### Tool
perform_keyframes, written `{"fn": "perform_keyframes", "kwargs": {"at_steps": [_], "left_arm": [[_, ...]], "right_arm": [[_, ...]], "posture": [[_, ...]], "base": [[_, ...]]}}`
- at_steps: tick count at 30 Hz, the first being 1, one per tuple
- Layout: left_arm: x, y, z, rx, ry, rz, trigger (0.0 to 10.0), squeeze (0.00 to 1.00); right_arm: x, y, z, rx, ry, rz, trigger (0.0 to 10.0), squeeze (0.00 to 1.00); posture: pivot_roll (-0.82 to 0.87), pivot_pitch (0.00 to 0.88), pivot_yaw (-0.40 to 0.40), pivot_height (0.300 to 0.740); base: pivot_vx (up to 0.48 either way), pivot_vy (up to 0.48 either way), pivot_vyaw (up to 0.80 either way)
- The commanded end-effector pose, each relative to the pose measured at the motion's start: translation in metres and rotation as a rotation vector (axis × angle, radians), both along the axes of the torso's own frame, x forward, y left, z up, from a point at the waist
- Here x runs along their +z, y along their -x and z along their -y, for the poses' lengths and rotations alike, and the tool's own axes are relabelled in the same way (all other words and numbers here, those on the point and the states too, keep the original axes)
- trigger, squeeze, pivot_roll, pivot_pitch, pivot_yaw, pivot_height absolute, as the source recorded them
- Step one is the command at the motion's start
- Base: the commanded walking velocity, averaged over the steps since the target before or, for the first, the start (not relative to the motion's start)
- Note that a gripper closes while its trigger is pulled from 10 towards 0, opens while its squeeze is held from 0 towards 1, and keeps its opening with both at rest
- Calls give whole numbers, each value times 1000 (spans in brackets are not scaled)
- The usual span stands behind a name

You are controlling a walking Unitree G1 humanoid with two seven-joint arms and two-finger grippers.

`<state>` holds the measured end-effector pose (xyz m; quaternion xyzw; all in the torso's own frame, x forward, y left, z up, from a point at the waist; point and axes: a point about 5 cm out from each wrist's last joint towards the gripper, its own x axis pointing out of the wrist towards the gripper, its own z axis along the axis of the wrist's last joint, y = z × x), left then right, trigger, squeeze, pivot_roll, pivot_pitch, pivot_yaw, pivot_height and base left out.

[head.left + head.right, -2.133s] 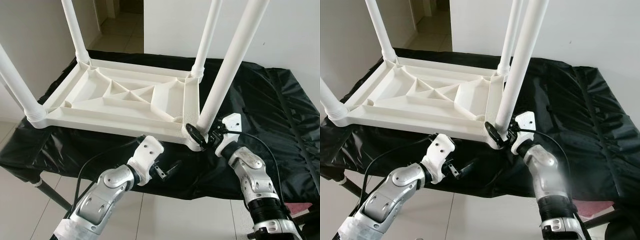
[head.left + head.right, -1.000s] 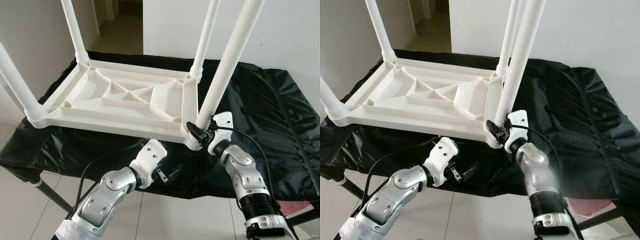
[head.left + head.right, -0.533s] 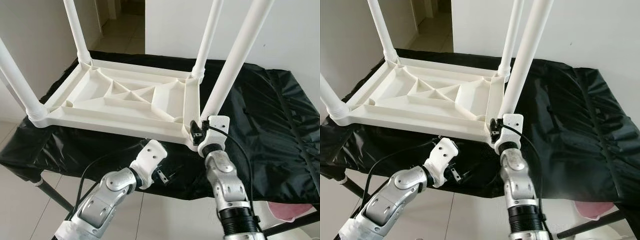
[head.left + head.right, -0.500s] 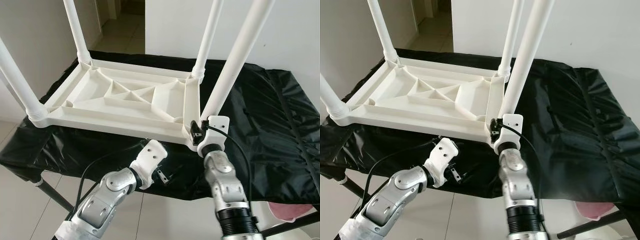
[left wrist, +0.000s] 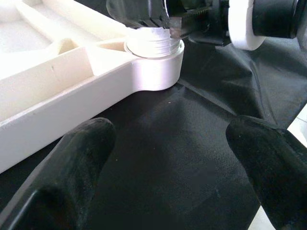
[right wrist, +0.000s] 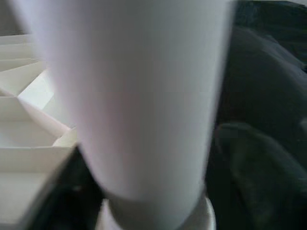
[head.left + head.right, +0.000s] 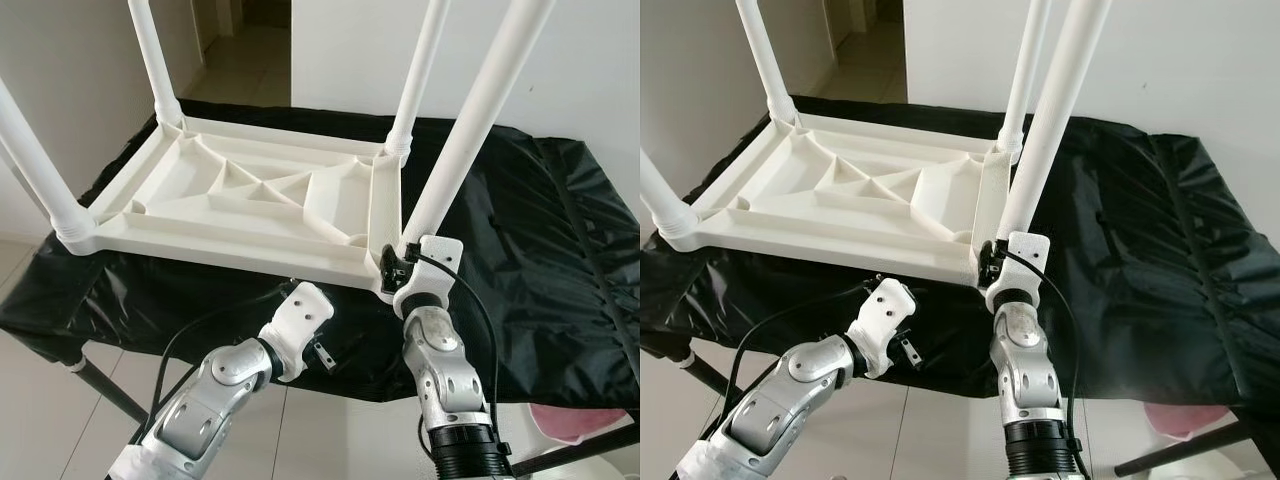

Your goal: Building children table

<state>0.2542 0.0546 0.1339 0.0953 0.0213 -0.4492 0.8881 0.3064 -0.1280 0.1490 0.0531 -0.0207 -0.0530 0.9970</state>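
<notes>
A white plastic children's table (image 7: 250, 190) lies upside down on a black cloth (image 7: 540, 250), with its legs pointing up. My right gripper (image 7: 398, 262) is open around the near right leg (image 7: 460, 140) just above its socket. In the right wrist view that leg (image 6: 139, 96) fills the space between the dark fingers (image 6: 254, 163). My left gripper (image 7: 325, 352) hangs open below the table's front edge, holding nothing. In the left wrist view its fingers (image 5: 72, 163) stand wide apart over the cloth and point at the corner socket (image 5: 153, 62).
The cloth-covered stand drops off at its front edge, where both my arms reach up. A black stand leg (image 7: 100, 385) slants at the lower left. A pink thing (image 7: 575, 420) lies on the tiled floor at the lower right. A doorway opens behind.
My right forearm has swung from the right to straight below the leg, turning round it while the gripper stays at the leg's base. The left gripper has barely moved.
</notes>
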Motion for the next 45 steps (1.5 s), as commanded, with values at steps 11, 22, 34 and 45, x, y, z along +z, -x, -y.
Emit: {"fn": "perform_keyframes", "kwargs": {"at_steps": [11,22,34,45], "left_arm": [[3,2,1,-29,-5,13,10000,0],[4,0,2,-42,-10,17,10000,0],[4,0,2,-46,-16,23,10000,0],[5,-1,3,-45,-12,20,10000,0]], "right_arm": [[8,-5,20,306,48,35,10000,0],[9,-14,29,552,198,46,10000,0],[-5,-23,37,736,315,-25,0,0],[-6,-26,43,731,313,-22,10000,0]], "posture": [[-14,70,-19,740],[-18,64,-8,740],[-7,50,-5,740],[-12,70,-2,740]], "base": [[0,0,0],[0,0,0],[0,0,0],[0,0,0]]}}
